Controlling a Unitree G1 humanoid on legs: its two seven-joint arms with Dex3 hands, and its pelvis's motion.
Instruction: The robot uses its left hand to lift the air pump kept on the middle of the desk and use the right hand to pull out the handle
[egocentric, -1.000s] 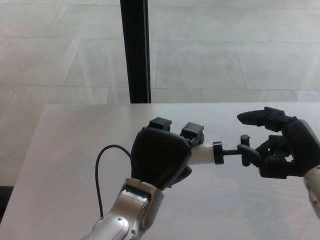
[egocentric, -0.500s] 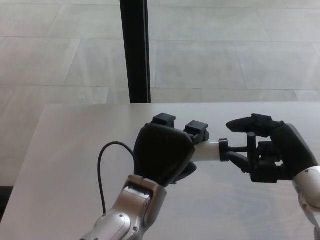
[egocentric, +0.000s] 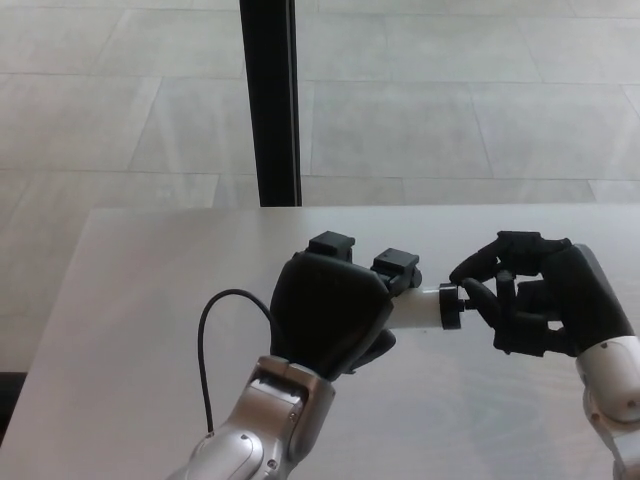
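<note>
Left robot hand wrapped around a white air pump, held level above the pale table, right robot hand curled around its black handle.

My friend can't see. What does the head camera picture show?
The robot's left hand holds a white air pump above a pale desk, while its right hand closes on the pump's black handle. A tiled floor lies behind.

Desk: smooth pale top, faint sheen. Left hand, right hand: matt black plastic shells; forearms brushed silver metal. Air pump: smooth white plastic barrel, black collar.
</note>
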